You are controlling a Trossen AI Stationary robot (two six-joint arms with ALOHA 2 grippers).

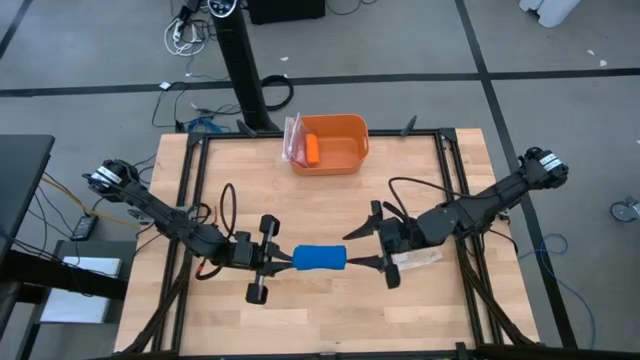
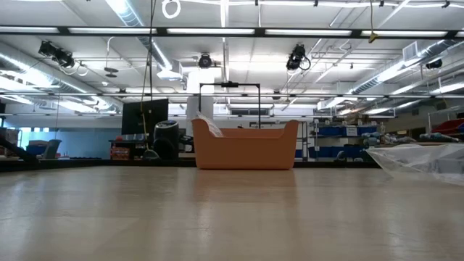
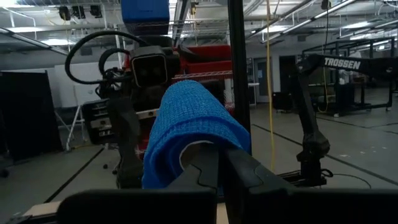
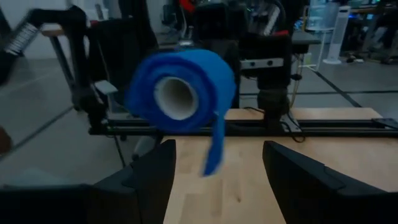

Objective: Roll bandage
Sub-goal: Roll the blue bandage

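Two dark jointed arms trail thin black cables; one reads "TROSSEN".

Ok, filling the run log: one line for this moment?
bandage: rolled, tail loose | left gripper: shut on bandage, lifted | right gripper: open, facing roll

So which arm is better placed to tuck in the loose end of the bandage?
Probably the right. The right gripper is open, facing the bandage with its hanging tail, while the left gripper holds it.

The bandage, a compact bright blue roll, is held horizontally, a short tail dangling.
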